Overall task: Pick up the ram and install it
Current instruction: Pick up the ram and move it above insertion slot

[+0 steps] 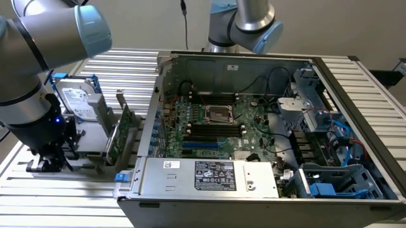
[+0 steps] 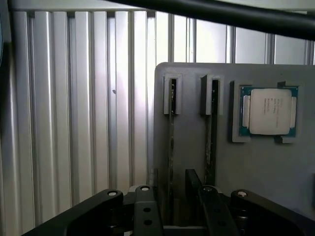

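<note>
1. The gripper (image 2: 177, 214), sitting low at the exterior view's left, is straddling the ram (image 2: 171, 142) with its jaws spread. Nothing is being pinched yet.
2. The ram is standing edge-on in the grey holder (image 2: 266, 172), in the groove farther from the CPU (image 2: 269, 111). A second stick (image 2: 212, 137) is lining up closely with one finger, so a descent risks striking it.
3. Farther off, the black motherboard slots (image 1: 216, 128) are lying open; a tilted grip would likely be jamming there.

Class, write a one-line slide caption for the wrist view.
Open pincer over a grey holder carrying two ram sticks on edge beside a processor chip.
</note>
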You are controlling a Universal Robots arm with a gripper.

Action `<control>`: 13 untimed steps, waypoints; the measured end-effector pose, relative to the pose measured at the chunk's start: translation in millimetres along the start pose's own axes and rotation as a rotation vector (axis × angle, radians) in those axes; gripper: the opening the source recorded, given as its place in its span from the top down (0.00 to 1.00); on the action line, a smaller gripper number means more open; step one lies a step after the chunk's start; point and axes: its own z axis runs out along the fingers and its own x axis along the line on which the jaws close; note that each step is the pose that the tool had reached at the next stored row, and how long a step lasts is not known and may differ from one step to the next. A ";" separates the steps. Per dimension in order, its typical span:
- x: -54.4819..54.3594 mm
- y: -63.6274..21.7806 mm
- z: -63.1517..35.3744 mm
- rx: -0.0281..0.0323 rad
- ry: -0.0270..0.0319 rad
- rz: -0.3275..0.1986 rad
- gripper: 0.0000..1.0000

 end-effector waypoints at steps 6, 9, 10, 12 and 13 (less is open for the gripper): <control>0.6 1.2 10.2 -0.0003 0.0003 0.000 0.64; 0.7 1.9 12.0 -0.0002 -0.0021 0.000 0.64; 0.8 2.3 12.3 -0.0003 -0.0042 0.000 0.64; 1.1 3.1 12.8 -0.0003 -0.0100 0.000 0.64; 1.2 3.4 12.9 -0.0004 -0.0131 0.000 0.64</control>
